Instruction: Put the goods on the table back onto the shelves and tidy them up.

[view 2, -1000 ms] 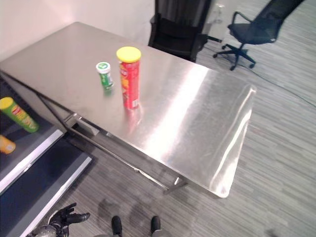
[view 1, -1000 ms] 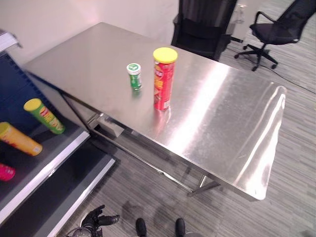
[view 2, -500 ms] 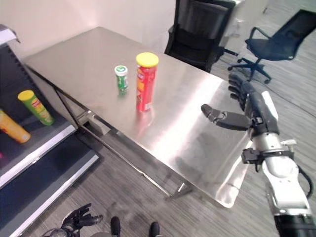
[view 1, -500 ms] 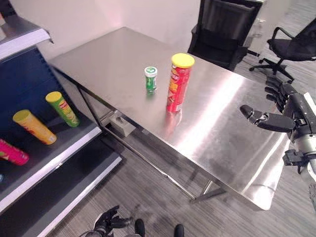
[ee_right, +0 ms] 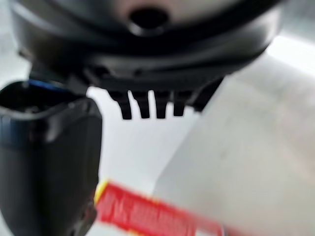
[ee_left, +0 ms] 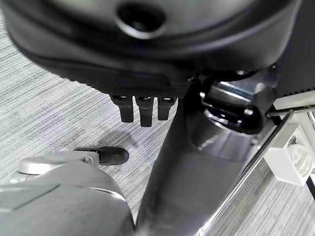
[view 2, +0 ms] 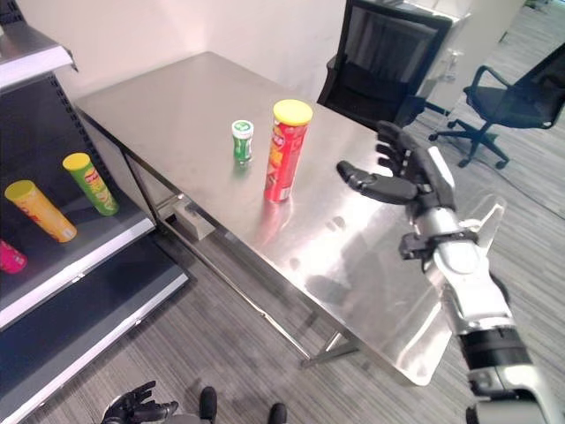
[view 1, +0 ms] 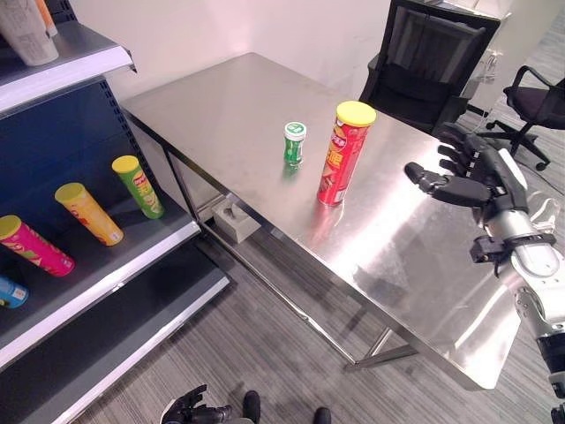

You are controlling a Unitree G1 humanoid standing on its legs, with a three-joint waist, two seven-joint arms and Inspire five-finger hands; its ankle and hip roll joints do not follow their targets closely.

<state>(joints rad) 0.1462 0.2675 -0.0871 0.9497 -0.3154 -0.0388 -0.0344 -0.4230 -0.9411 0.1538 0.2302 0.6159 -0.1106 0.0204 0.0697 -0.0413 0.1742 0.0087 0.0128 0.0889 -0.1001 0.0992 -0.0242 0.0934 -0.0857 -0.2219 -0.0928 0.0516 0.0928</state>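
One tall red tube (view 1: 342, 152) and one small green tub (view 1: 294, 143) are standing on the steel bench (view 1: 221, 106); the right hand (view 1: 472, 177) is hovering, fingers (view 1: 450, 146) spread, holding nothing.

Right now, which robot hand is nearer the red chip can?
Right. The right robot hand hovers open over the table beside the red chip can; the left robot hand hangs low near the floor.

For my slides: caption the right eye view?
Open right hand nears red can beside small green bottle on steel table.
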